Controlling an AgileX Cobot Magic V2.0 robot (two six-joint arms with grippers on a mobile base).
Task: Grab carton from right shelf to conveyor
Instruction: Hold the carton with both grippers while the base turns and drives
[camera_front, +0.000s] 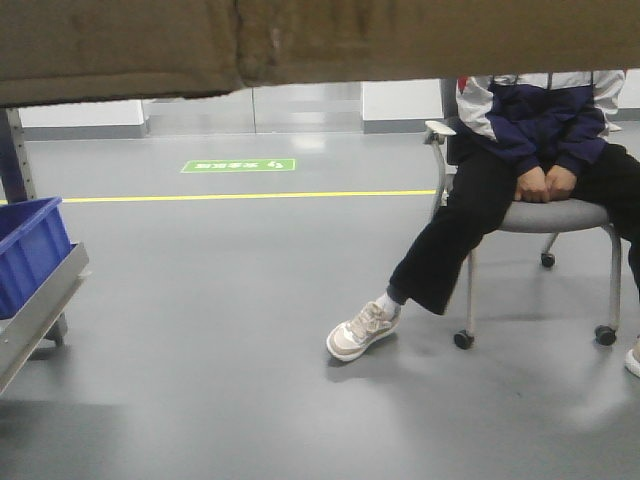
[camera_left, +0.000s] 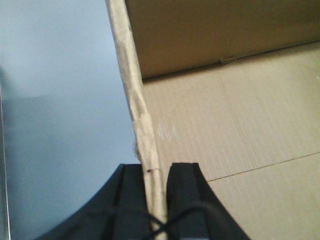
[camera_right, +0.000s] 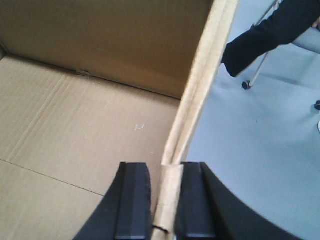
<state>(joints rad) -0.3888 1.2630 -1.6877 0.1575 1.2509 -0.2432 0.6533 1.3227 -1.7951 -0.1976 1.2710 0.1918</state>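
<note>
Grey workshop floor (camera_front: 220, 330) fills my front view, crossed by a yellow line, and no conveyor shows in any view. Across the top of that view hangs the carton (camera_front: 300, 40), its brown underside in the air and resting on no shelf or table. A seated person (camera_front: 530, 130) on a wheeled chair (camera_front: 560, 215) faces me at right. Low at left is what I take for the right shelf (camera_front: 40, 300), steel-railed, with a blue bin (camera_front: 30, 250) on it, well apart from the carton. My left claw (camera_left: 154, 172) is pinched onto one upright wall of the carton, a finger on each side. My right claw (camera_right: 162, 167) is clamped the same way on the opposite wall. I judge the pick done; finding the conveyor and setting the carton down are left.
</note>
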